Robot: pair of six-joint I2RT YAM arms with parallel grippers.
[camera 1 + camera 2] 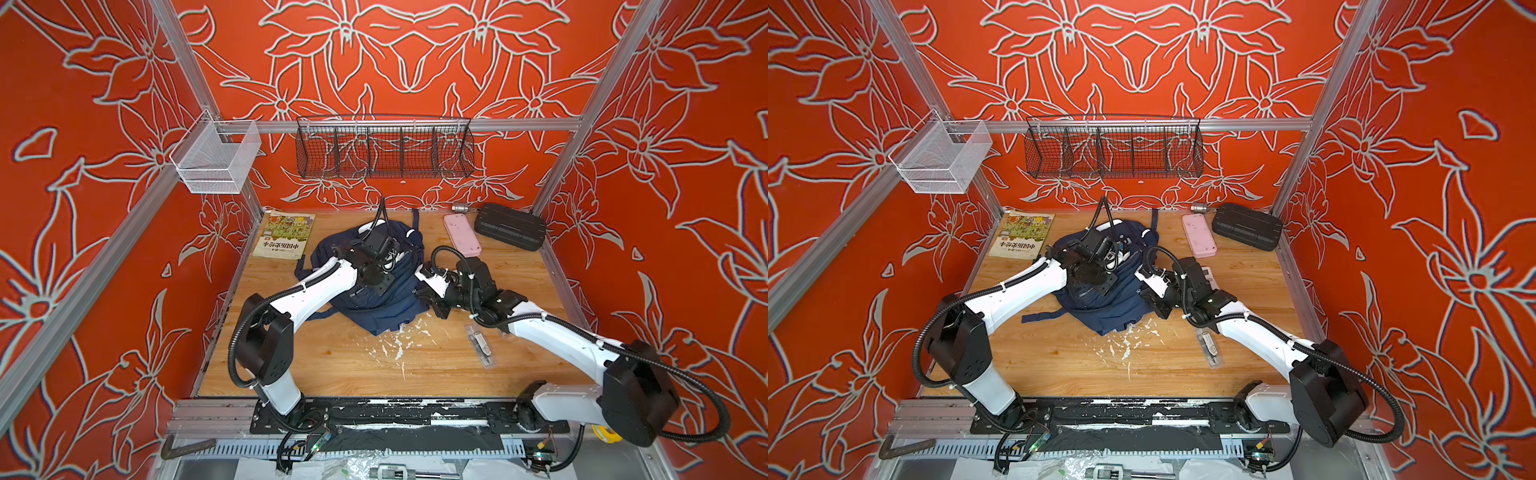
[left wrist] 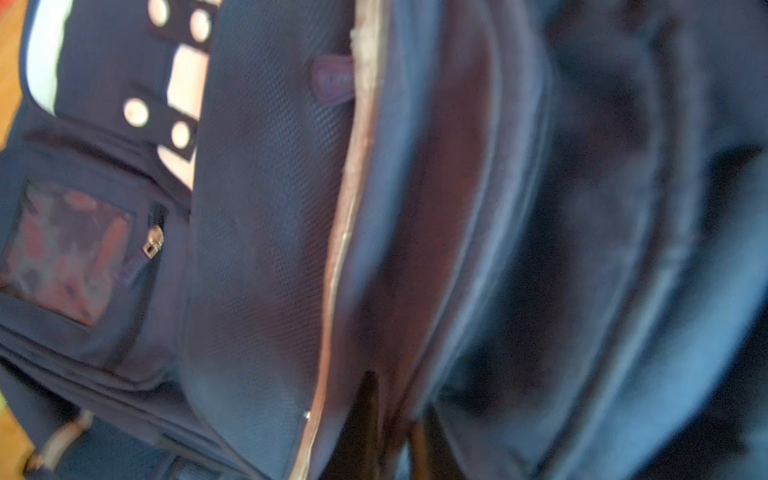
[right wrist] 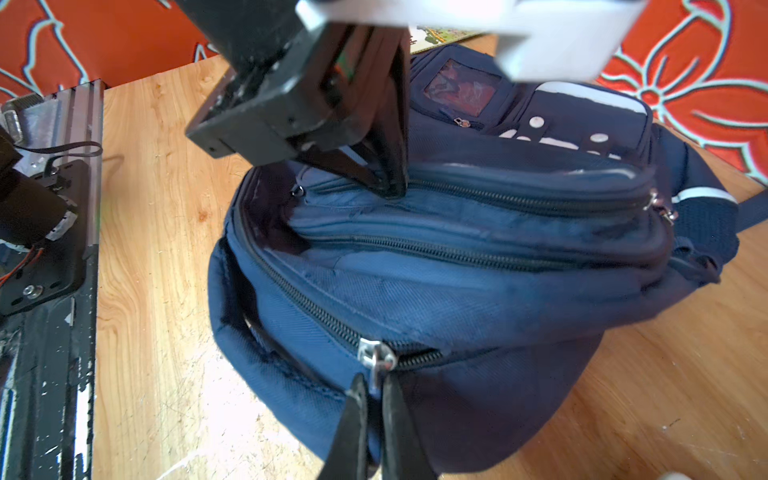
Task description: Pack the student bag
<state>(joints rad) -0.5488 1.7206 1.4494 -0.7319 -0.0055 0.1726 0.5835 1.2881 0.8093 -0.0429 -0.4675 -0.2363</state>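
Observation:
The navy student bag point(image 1: 386, 309) point(image 1: 1100, 309) lies in the middle of the wooden table, zips facing my right wrist view point(image 3: 457, 299). My left gripper point(image 1: 394, 259) point(image 1: 1115, 261) comes down on the bag's top. Its fingers point(image 3: 390, 183) are shut on the fabric edge of a zip opening, and the left wrist view shows them pinching a fold point(image 2: 397, 395). My right gripper point(image 1: 417, 291) point(image 1: 1140, 291) point(image 3: 374, 380) is at the bag's right side, shut on the silver zip pull point(image 3: 376, 359) of the outer zip.
A picture book point(image 1: 284, 235) lies at the back left. A pink case point(image 1: 461, 235) and a black ribbed hard case point(image 1: 509, 226) are at the back right. A clear packet point(image 1: 480, 345) lies by the right arm. Wire baskets point(image 1: 384, 151) hang on the rear rail.

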